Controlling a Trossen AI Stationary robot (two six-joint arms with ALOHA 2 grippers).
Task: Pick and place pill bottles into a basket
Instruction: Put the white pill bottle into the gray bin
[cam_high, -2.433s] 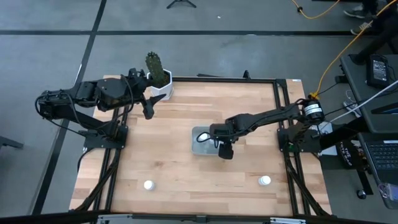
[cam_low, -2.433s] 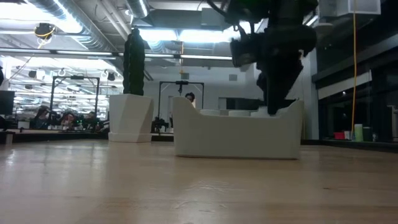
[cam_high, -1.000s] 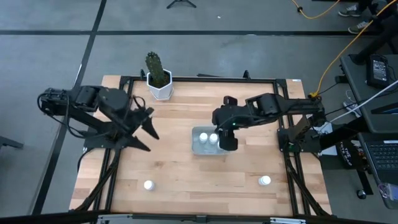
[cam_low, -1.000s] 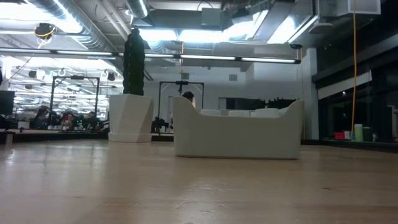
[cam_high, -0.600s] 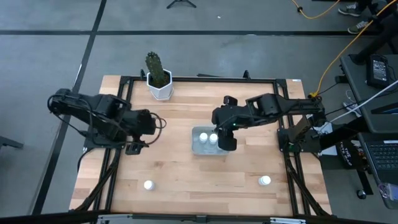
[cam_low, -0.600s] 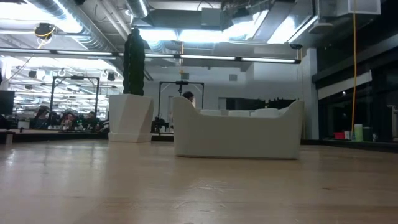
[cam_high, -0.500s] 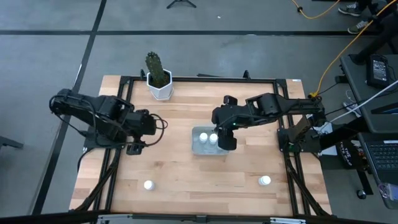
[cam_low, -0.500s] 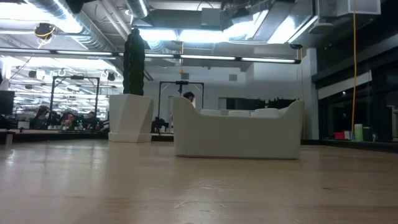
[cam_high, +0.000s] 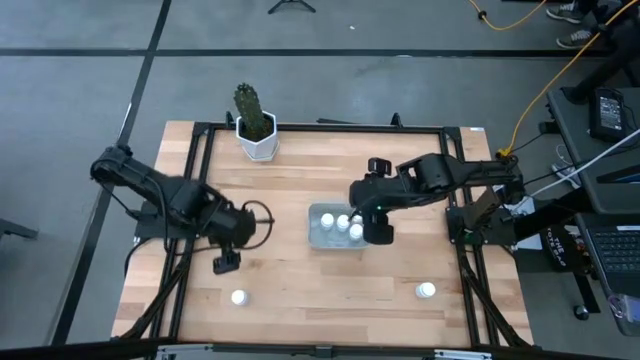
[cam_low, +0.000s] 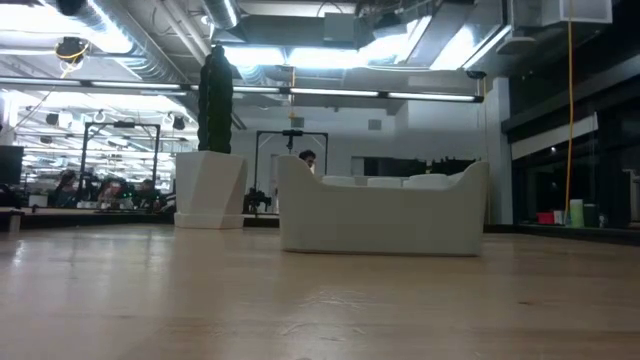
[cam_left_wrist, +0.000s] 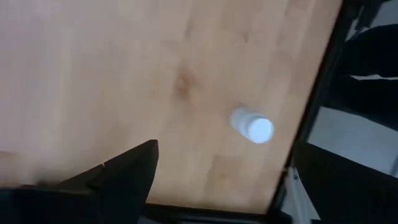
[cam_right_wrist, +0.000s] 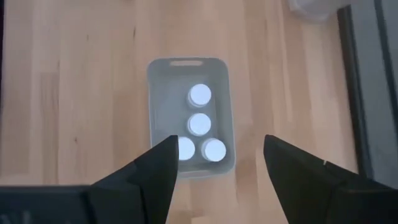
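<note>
The pale grey-blue basket (cam_high: 322, 238) stands on its base at the table's middle and holds several white pill bottles (cam_right_wrist: 199, 124) standing upright. My right gripper (cam_high: 378, 232) hangs open above the basket's right side, touching nothing. One bottle (cam_high: 238, 297) stands at the front left and another (cam_high: 427, 291) at the front right. My left gripper (cam_high: 226, 264) is open above the table, just beyond the front-left bottle, which also shows in the left wrist view (cam_left_wrist: 252, 124). Both left fingers show there.
A white hexagonal pot with a cactus (cam_high: 257, 140) stands at the table's far left edge; it also shows in the low view (cam_low: 210, 188), beside the basket (cam_low: 383, 215). A black frame (cam_high: 455, 180) runs along the table's edges.
My left gripper has swung from the table's left middle toward the near edge, opening wider as it nears the front-left bottle. My right gripper has risen, staying open above the basket, and more of the bottles inside show.
</note>
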